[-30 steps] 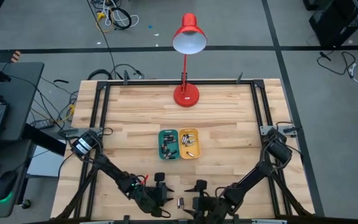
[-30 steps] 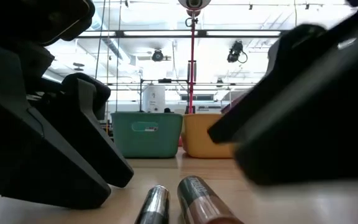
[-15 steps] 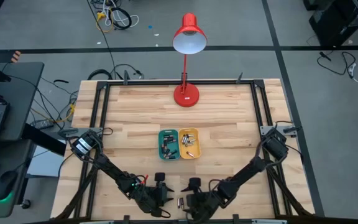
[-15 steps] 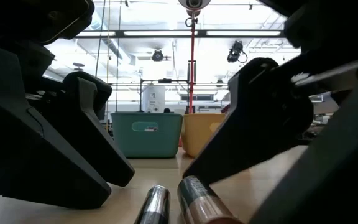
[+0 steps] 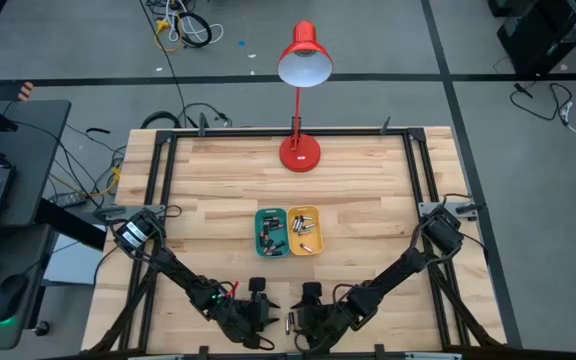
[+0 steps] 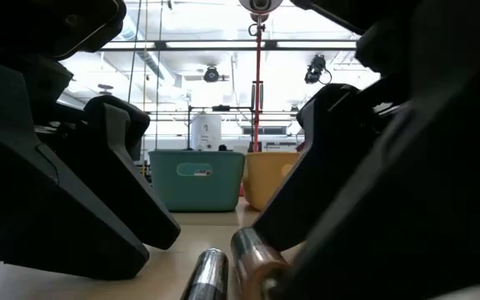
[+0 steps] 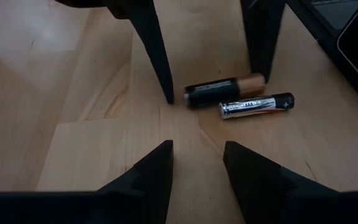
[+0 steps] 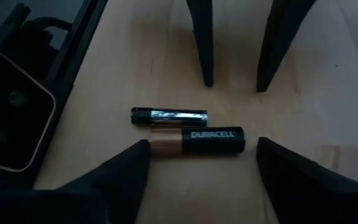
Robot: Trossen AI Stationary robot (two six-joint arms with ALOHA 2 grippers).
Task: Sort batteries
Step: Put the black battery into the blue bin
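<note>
two loose batteries lie side by side, touching, on the bare wood at the bottom centre of the high view, close to the counter's near edge. the thicker battery [image 8: 194,140] is black with a copper end and a printed brand name; the thin battery [image 8: 169,116] is black and silvery, shorter and slimmer. in the left wrist view the same pair shows as the thicker one [image 7: 224,92] and the thin one [image 7: 257,105], lying level on the wood.

the right gripper [image 8: 201,163] is down at the counter with its two fingers spread wide, one on each side of the thicker battery's ends, not clamped on it; whether the tips touch it i cannot tell. the left gripper [image 7: 196,163] sits just beside the pair, its fingers partly open with nothing between them, bare wood in the gap.

open room is tight at the bottom of the frame: both grippers crowd the pair there, left gripper [image 5: 259,302] and right gripper [image 5: 308,308]. above them the wood is free up to two small trays at mid-frame, a green tray [image 5: 258,233] and an orange tray [image 5: 317,232], touching each other, each holding several more batteries, too small to count. a red lamp [image 5: 300,150] stands at the upper middle, near the far edge of the counter [image 5: 368,190].
</note>
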